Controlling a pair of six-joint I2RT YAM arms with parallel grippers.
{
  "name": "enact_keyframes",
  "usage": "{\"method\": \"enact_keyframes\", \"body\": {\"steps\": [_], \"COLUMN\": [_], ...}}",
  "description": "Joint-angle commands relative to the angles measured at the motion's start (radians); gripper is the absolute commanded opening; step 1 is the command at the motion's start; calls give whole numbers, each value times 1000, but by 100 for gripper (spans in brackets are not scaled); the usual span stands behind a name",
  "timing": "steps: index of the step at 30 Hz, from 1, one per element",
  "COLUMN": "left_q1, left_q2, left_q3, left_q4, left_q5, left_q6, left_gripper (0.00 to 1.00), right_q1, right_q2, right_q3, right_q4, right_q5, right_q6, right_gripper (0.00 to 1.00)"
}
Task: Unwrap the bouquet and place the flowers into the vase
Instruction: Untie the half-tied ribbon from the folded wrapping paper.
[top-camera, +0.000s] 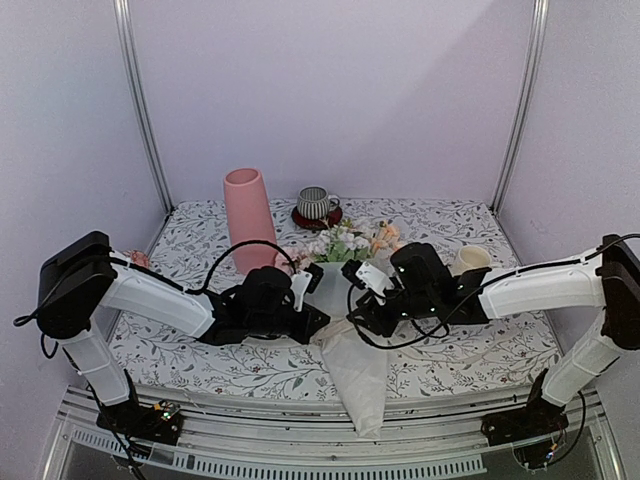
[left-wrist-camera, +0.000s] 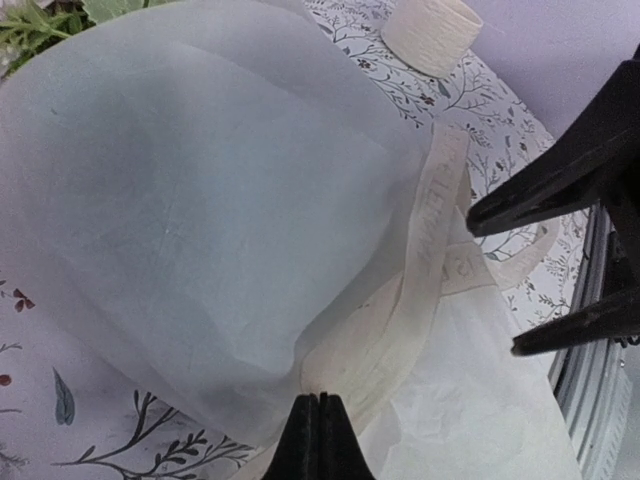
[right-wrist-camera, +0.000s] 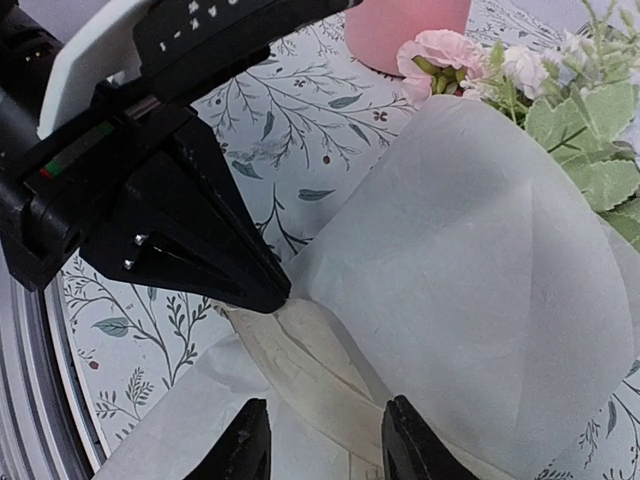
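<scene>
Left gripper (left-wrist-camera: 318, 445), jaws pressed flat together, noses into the cream ribbon (left-wrist-camera: 430, 250) at the pinched waist of the bouquet of translucent white wrapping paper (right-wrist-camera: 480, 260); whether it has caught a fold between its tips cannot be told. The right gripper (right-wrist-camera: 328, 420) faces it from the other side, its jaws parted and straddling the same ribbon band without visibly clamping it. The bouquet lies in the middle of the leaf-printed tablecloth (top-camera: 450, 350) between the two arms, with its pink, peach and white artificial flowers (top-camera: 350, 240) fanned toward the far side and its paper tail trailing over the near edge. The tall matte pink vase (top-camera: 248, 215) stands upright to the far left of the blooms, apart from them. The paper looks light, limp and easily torn, likely to crumple or slide rather than carry a pull. The flat ribbon seems the firmer purchase, best taken at a loose end or loop by the waist. Once freed, the stems probably want a grip low on the bunch, since the blooms would crush.
</scene>
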Motion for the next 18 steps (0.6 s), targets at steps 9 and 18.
{"method": "enact_keyframes", "body": {"steps": [9,18], "left_q1": [12,12], "left_q2": [-9,-4], "left_q3": [21,28], "left_q4": [9,8], "left_q5": [-7,-3], "left_q6": [4,3], "left_gripper": [0,0], "right_q1": [42,56], "right_q2": [135,184], "right_q3": [91,122], "right_q4": [-80,-92], "right_q5": [99,156], "right_q6": [-49,-50], "right_gripper": [43,33]}}
